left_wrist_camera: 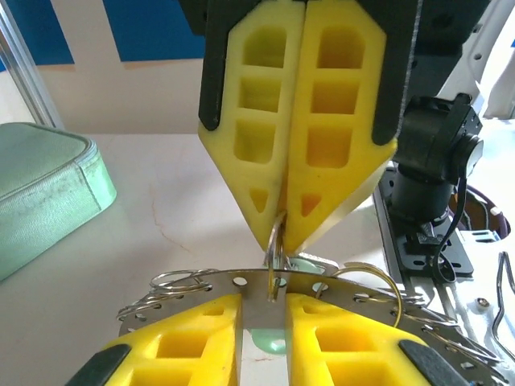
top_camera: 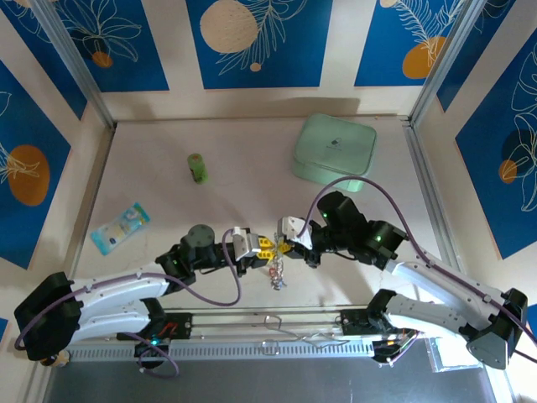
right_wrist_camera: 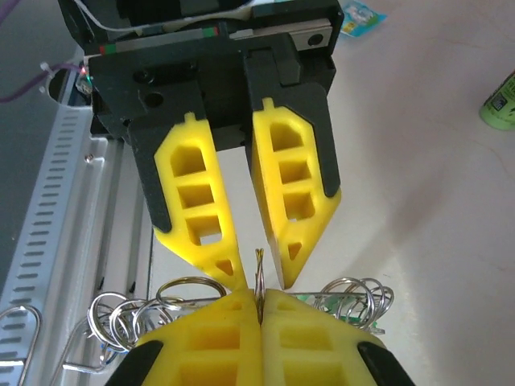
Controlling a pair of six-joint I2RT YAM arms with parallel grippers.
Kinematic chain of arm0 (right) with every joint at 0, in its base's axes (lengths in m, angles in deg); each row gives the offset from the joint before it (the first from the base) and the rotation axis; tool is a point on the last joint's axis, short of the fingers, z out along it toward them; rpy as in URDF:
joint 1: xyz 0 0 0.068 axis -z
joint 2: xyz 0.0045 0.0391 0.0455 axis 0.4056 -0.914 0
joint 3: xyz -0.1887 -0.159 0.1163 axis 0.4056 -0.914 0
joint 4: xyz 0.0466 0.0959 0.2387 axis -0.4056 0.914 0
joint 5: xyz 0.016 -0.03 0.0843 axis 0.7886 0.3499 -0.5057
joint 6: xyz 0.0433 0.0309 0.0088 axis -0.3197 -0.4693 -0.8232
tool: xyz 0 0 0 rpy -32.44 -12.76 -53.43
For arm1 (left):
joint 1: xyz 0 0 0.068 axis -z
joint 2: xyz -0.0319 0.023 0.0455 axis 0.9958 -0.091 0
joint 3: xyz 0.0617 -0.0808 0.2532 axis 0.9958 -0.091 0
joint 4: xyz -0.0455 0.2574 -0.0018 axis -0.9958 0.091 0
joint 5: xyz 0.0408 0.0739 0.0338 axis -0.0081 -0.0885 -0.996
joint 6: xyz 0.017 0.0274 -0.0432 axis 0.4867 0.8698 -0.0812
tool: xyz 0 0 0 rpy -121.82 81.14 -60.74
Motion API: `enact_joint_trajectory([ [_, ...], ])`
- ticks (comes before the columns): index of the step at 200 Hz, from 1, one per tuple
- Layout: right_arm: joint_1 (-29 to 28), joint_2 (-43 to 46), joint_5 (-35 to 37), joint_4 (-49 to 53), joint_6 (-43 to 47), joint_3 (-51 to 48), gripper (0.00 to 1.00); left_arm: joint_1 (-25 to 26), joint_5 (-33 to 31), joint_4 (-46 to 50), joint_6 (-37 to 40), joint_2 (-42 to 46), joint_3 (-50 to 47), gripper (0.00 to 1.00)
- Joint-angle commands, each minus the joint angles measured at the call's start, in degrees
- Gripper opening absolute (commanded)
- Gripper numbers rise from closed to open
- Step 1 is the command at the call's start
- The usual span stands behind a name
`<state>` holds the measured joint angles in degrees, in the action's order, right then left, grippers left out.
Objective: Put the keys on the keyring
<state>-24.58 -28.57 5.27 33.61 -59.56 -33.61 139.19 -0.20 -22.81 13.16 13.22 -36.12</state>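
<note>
Both grippers meet over the table's near middle. My right gripper [top_camera: 283, 246] [right_wrist_camera: 260, 299] is shut on a key's small split ring [right_wrist_camera: 259, 269] [left_wrist_camera: 275, 259], held on edge. That ring passes through a hole in the keyring [left_wrist_camera: 354, 291], a curved silvery band with holes, which lies across my left gripper's fingers [left_wrist_camera: 193, 338]. My left gripper [top_camera: 265, 246] [left_wrist_camera: 264, 305] stands open, its jaws either side of the split ring without touching it. Several more small rings [right_wrist_camera: 354, 297] hang along the band. The keys [top_camera: 275, 275] dangle below both grippers, and a mint-green tag [left_wrist_camera: 269, 342] shows under the band.
A mint-green box [top_camera: 334, 147] [left_wrist_camera: 40, 193] sits at the back right. A green bottle [top_camera: 197, 168] [right_wrist_camera: 500, 100] stands at the back left, with a blue-and-white packet [top_camera: 120, 227] at the left. A metal rail [top_camera: 277, 336] runs along the near edge.
</note>
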Motion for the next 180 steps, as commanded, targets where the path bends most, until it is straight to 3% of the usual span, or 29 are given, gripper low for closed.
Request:
enact_joint_trajectory([
  [1,-1.9,-1.5,2.4,8.3,5.7,4.0,0.0,0.3,0.5,7.5,3.5,0.3,2.8,0.21],
  [90,-5.9,-6.0,7.0,10.4,7.4,9.0,0.0,0.3,6.3,4.9,2.9,-0.3,3.8,0.22],
  [104,-6.0,-6.0,6.4,10.2,7.3,9.2,0.0,0.3,6.3,4.8,2.8,-0.2,3.7,0.16],
  [118,-5.9,-5.8,6.0,10.1,6.8,9.3,0.0,0.3,5.9,4.9,3.3,0.3,3.6,0.0],
  [124,-5.6,-5.4,5.7,9.8,6.2,9.0,0.0,0.3,5.7,4.9,3.5,0.6,3.4,0.0],
  [139,-2.8,-2.8,1.2,7.3,2.9,7.1,0.19,0.3,4.9,4.1,3.4,1.6,2.7,0.0],
  [151,1.2,0.6,-6.3,2.6,-1.0,3.7,0.31,0.3,4.9,1.8,2.7,2.2,1.6,0.0],
  [164,4.1,3.7,-12.1,-2.3,-4.9,0.0,0.35,0.3,5.2,-2.2,1.2,2.5,0.1,0.0],
  [180,4.7,5.0,-12.8,-5.3,-7.3,-2.8,0.36,0.3,6.2,-7.1,-0.8,2.1,-1.4,0.0],
])
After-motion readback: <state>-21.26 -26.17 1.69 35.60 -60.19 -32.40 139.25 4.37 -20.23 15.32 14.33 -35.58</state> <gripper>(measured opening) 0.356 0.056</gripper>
